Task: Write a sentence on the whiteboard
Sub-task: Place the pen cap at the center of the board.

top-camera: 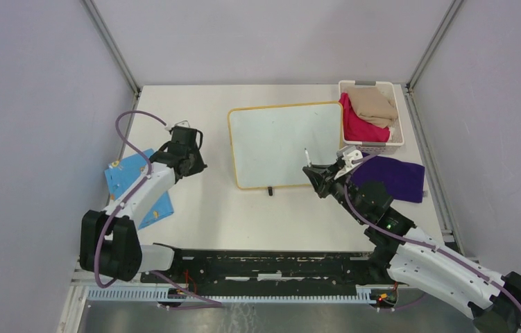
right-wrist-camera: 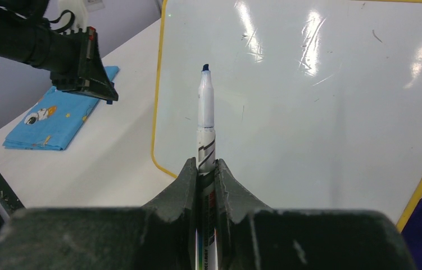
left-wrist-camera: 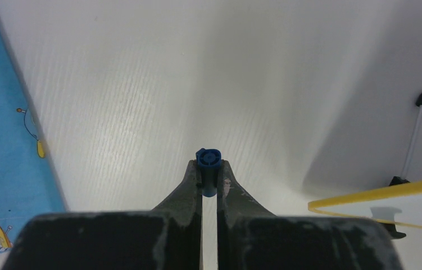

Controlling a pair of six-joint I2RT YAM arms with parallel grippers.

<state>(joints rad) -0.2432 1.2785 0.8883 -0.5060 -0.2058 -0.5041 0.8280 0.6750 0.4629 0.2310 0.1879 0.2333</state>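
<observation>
The whiteboard (top-camera: 282, 142), white with a yellow frame and black feet, lies at the table's middle back. It bears no writing; the sentence does not show in any view. My right gripper (top-camera: 318, 177) is shut on a white marker (right-wrist-camera: 205, 121), uncapped, blue tip forward, held above the board's near right part (right-wrist-camera: 321, 118). My left gripper (top-camera: 189, 154) is shut on the blue marker cap (left-wrist-camera: 208, 166) over the bare table, left of the board. The board's corner (left-wrist-camera: 377, 197) shows at the right of the left wrist view.
A blue patterned cloth (top-camera: 131, 182) lies at the left, also seen in the left wrist view (left-wrist-camera: 0, 140) and right wrist view (right-wrist-camera: 57, 121). A white basket (top-camera: 372, 114) with red and tan cloths stands at back right. A purple cloth (top-camera: 393, 177) lies right of the board.
</observation>
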